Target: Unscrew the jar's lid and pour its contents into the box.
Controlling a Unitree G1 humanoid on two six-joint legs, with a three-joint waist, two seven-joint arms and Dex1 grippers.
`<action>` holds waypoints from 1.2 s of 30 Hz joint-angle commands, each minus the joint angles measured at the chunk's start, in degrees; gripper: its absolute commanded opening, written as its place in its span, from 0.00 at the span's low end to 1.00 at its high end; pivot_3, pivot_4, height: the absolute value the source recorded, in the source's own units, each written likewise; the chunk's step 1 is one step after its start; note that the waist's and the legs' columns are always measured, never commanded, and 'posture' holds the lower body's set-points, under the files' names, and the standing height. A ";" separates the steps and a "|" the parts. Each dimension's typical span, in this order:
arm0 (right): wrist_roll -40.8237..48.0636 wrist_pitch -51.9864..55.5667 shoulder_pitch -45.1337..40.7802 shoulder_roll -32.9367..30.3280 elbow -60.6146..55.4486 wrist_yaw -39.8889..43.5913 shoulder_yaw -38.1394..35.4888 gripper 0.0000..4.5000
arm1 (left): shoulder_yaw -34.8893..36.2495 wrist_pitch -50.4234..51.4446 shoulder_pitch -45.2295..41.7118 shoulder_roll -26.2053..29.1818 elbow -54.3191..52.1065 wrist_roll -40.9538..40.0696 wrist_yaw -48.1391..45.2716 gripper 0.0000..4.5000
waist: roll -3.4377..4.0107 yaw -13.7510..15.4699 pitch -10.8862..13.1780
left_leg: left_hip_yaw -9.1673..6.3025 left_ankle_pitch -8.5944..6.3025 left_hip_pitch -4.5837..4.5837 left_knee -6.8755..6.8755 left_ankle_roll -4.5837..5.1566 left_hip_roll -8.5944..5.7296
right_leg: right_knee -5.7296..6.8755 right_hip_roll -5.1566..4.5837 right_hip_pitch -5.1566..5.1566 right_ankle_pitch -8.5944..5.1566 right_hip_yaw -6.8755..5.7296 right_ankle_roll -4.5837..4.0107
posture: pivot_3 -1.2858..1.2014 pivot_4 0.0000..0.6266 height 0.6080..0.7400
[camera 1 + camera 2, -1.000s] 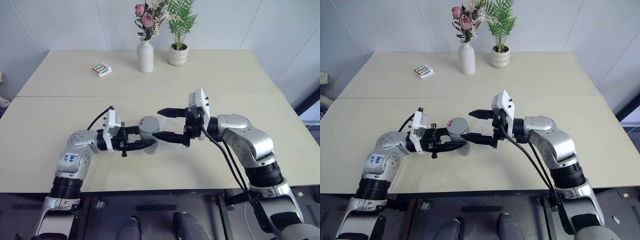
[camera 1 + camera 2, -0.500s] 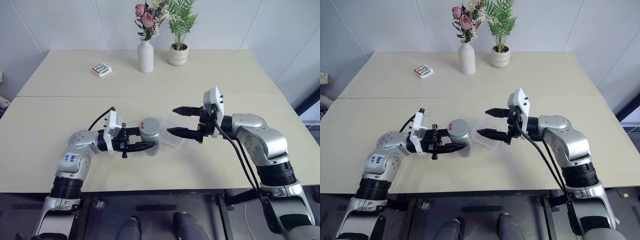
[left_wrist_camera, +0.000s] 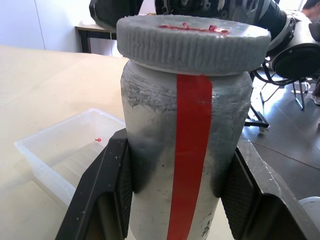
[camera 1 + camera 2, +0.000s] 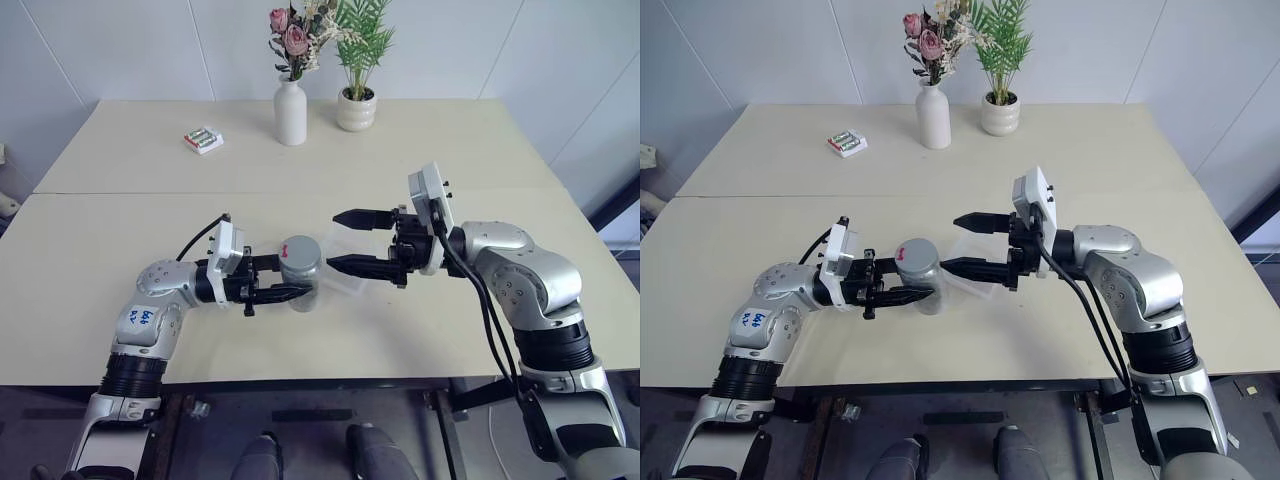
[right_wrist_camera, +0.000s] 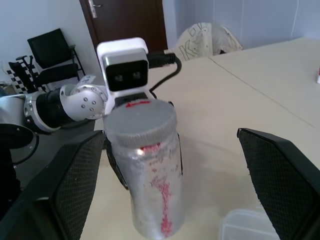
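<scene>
- While the lid (image 4: 298, 247) is still screwed on, the jar (image 4: 300, 272) stands upright at the desk's (image 4: 120, 230) near centre, clamped round its body by the left tool (image 4: 282, 277), probably to brace it against twisting.
- At the jar's 3 o'clock, just beside it, the box (image 4: 350, 272) waits for pouring.
- The right tool (image 4: 352, 241) hangs fully spread and empty, facing the lid.

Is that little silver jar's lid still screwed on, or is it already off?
Still on. The grey lid sits flat on the upright jar, which the left gripper clamps; the right gripper is open, not touching it.
</scene>
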 commanded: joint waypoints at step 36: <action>-5.24 -2.37 -5.49 8.99 3.33 0.41 7.03 0.95 | 0.16 -0.04 0.47 0.16 -3.21 -1.22 0.16 0.43 | 0.00 -0.05 0.00 | -0.01 0.00 0.00 -0.01 0.00 0.01 | 0.01 0.00 -0.01 0.00 -0.02 -0.01 | 0.52 0.24 1.00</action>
